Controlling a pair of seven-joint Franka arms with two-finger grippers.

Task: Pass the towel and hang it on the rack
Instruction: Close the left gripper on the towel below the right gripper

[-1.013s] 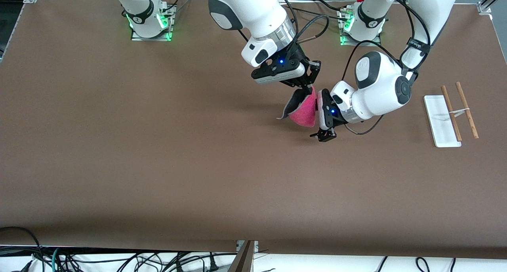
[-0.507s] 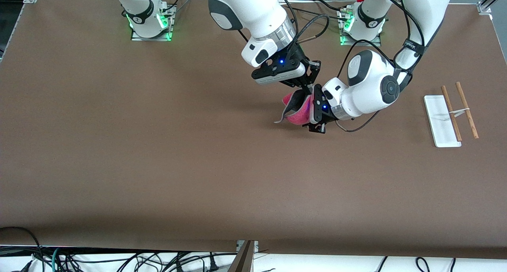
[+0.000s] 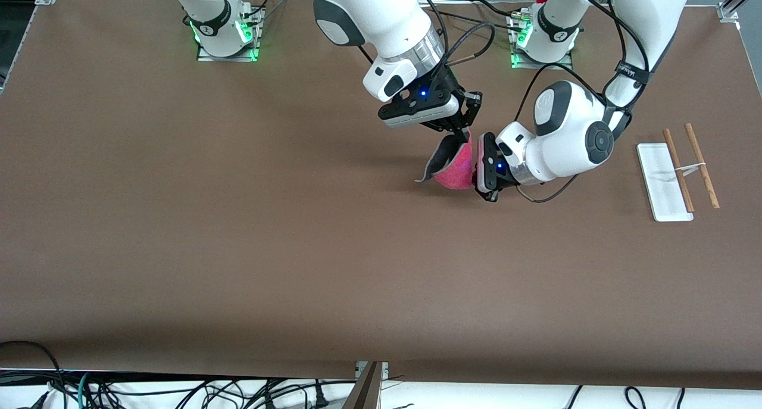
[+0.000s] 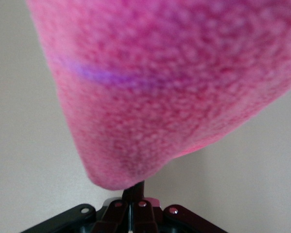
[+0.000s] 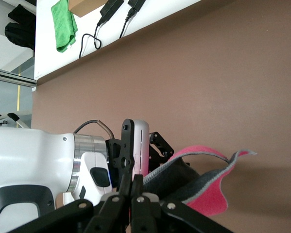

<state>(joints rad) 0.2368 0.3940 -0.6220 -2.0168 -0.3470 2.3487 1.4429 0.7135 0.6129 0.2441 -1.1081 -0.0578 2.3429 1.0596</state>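
Two hands at one towel [image 3: 453,169], mid-air over tabletop centre, toward robots' edge. Right hand [image 3: 462,136]: pinched shut on top edge, cloth hanging for handover. Left hand [image 3: 480,186]: shut beside lower pink side, ready to take over. Rack [image 3: 675,172]: near left arm's end of tabletop, rods bare. Containers: none seen.

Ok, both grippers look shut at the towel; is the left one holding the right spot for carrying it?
No. The left gripper is shut beside the towel's hanging side edge, coming in from the rack end, while the right gripper holds the top. An edge grip lets it drape freely.
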